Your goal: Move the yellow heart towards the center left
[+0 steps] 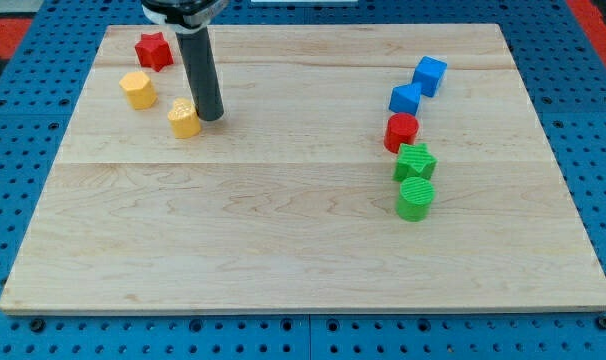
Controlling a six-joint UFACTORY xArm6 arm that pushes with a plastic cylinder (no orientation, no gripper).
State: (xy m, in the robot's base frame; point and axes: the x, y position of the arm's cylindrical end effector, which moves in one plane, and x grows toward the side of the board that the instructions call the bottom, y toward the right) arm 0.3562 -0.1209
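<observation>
My tip [210, 115] touches the yellow heart [184, 119] at its 3 o'clock — no fingers here. Heart sits upper-left on the counter [283, 220] — leftward, downward push remains.

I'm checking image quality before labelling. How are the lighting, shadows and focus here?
Camera view: even, soft lighting on the wooden board, no harsh glare; faint shadows only under blocks such as the green cylinder; my tip beside the yellow heart is sharp; edges look straight, no obvious distortion.
</observation>
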